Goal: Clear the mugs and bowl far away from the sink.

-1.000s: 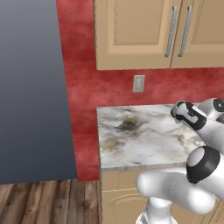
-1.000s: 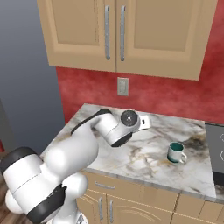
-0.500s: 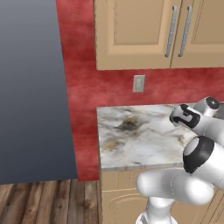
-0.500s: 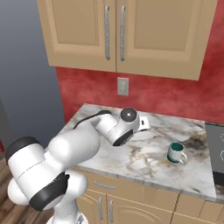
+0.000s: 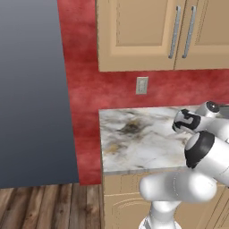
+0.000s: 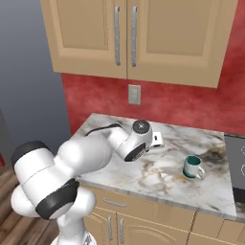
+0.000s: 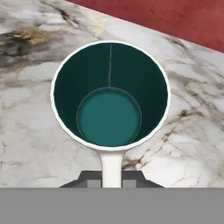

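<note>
Gripping state could not be read for certain: in the hand view the gripper (image 7: 111, 178) showed just two small dark finger tips (image 7: 89, 179) low in the picture, flanking the white handle of a mug (image 7: 110, 98), and whether they pressed on it was cut off by the lower edge. That mug faced the camera mouth-on, its dark teal inside and white rim round and whole, its outer wall hidden, with the marble counter (image 7: 30, 131) behind it and a strip of red wall (image 7: 175, 17) at the far right corner.

From the left base view, a grey panel (image 5: 31, 89) filled the left side, then red wall, a wall outlet (image 5: 142, 85), and the counter (image 5: 134, 143) under tan cabinets (image 5: 147, 31). The arm's white links covered the counter's right part, and the hand there was too tangled with the wrist to make out.

From the right base view, the arm crossed the counter from the left, its wrist hiding the gripper. Well to the right, apart from the arm, another mug (image 6: 192, 167) stood upright on the marble (image 6: 158, 177), handle toward the right. A dark cooktop (image 6: 237, 167) was cut off at the right edge.
</note>
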